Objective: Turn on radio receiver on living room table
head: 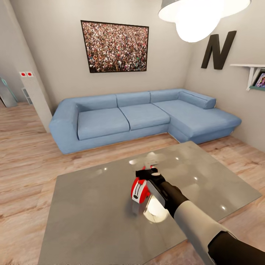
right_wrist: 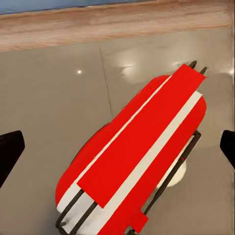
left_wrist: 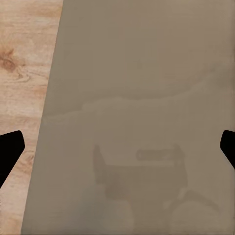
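Observation:
The radio receiver, a slim red box with white stripes, stands on the glossy grey table near its middle. My right arm reaches in from the lower right. My right gripper hovers just above the radio. In the right wrist view the radio receiver lies close below the right gripper, whose dark fingertips stand far apart at the frame's edges, open. My left gripper is open too, held over the table top near its edge, with nothing between its fingers.
A blue L-shaped sofa runs behind the table, under a crowd picture. A dark letter N and a white shelf hang on the right wall. A lamp hangs overhead. Light wood floor surrounds the table.

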Robot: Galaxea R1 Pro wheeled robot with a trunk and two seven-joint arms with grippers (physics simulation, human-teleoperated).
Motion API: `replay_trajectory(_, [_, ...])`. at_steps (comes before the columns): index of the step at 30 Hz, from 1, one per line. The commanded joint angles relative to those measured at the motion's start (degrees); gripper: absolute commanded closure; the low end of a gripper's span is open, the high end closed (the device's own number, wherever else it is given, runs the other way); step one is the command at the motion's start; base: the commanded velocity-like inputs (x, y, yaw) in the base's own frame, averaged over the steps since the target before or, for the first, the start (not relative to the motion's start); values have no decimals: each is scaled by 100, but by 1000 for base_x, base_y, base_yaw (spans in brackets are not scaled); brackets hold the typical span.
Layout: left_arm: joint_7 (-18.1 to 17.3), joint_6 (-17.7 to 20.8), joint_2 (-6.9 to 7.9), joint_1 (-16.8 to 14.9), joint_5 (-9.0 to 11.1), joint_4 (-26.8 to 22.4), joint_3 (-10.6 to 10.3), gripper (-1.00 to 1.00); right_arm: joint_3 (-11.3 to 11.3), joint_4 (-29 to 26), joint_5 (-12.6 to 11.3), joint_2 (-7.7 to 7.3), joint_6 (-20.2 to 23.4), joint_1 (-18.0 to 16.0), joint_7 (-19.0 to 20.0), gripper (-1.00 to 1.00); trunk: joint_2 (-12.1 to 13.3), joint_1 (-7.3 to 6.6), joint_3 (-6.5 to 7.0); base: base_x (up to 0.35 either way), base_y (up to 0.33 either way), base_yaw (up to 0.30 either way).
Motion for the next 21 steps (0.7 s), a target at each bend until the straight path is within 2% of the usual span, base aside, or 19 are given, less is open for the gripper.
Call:
replay_trajectory(1, [0,0,0,0,0,0,1,-100,-37,-5,6,-20,-4,0,3,-100,0,0,-10,0,0,0])
replay_trajectory(21, [0,1,9,0,0,0,-1,-100,-55,-71,31,-41,-1,0,13,-100,0,0,-51,0,0,0])
